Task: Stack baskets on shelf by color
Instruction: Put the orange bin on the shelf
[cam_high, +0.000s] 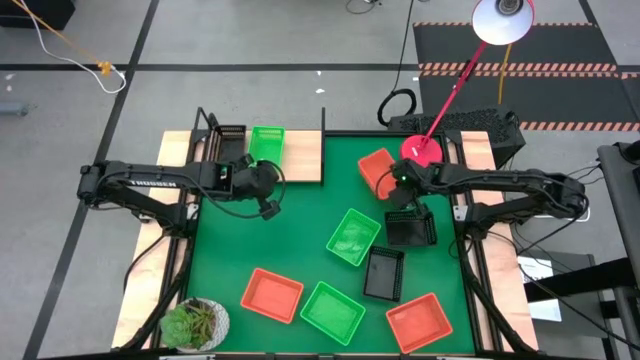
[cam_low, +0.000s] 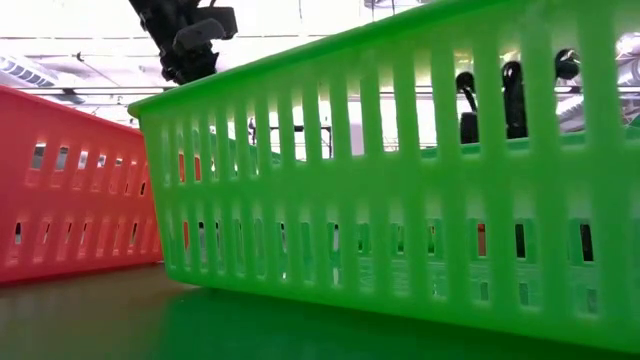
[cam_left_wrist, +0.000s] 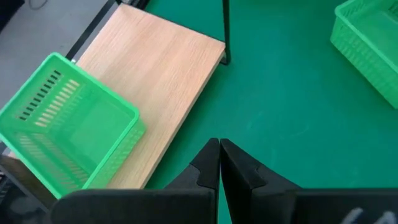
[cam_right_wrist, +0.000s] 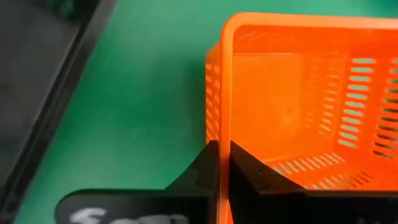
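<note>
The light-wood shelf (cam_high: 300, 158) stands at the mat's far edge. A green basket (cam_high: 265, 143) and a black basket (cam_high: 231, 135) rest on it; the left wrist view shows the green basket (cam_left_wrist: 68, 127) flat on the shelf board (cam_left_wrist: 158, 81). My left gripper (cam_high: 270, 207) (cam_left_wrist: 219, 144) hovers shut over the green mat just near of the shelf, holding nothing. My right gripper (cam_high: 400, 185) (cam_right_wrist: 224, 146) is shut on a red-orange basket (cam_high: 377, 170) near the mat's far right. Six more baskets lie flat on the mat. My right gripper pinches the red-orange basket's side wall just below its rim (cam_right_wrist: 226, 124), one finger inside the basket and one outside. The fingers come from the table's right side, slanting down. The basket looks tilted in the high view; whether it is clear of the mat I cannot tell.
On the mat lie a green basket (cam_high: 353, 236), two black baskets (cam_high: 410, 230) (cam_high: 384, 272), a red one (cam_high: 272, 294), a green one (cam_high: 333, 311) and a red one (cam_high: 418, 322). A potted plant (cam_high: 195, 322) stands near left; the red lamp base (cam_high: 421, 150) far right.
</note>
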